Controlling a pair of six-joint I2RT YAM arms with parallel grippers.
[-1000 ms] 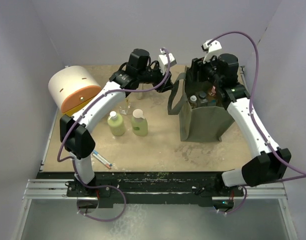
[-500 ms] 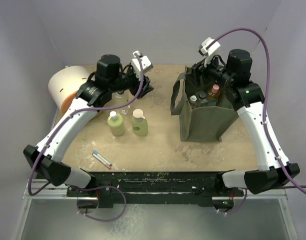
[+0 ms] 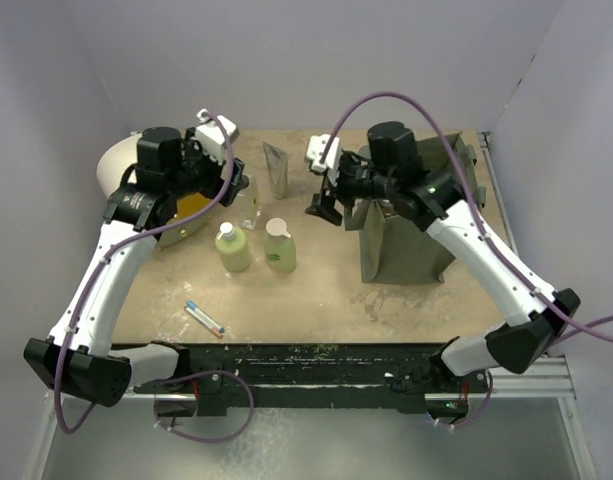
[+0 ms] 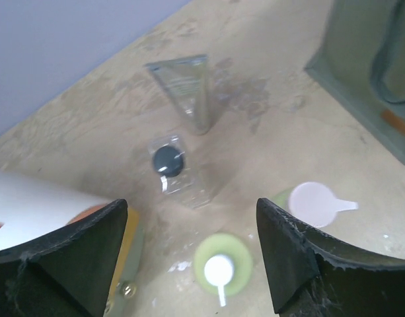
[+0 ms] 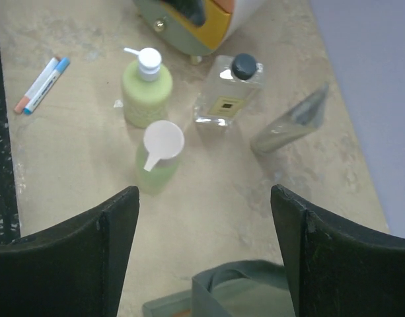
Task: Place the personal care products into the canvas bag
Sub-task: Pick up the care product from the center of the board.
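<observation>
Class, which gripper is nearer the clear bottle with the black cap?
Left. The left gripper hovers above the clear bottle; the right gripper hangs by the canvas bag.

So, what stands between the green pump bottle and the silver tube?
The clear bottle with the black cap stands between them. The right wrist view shows it best, and the top view agrees.

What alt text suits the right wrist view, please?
The open right gripper frames a green pump bottle, a white-capped green bottle, a clear black-capped bottle and a silver-grey tube; the canvas bag edges in below.
</observation>
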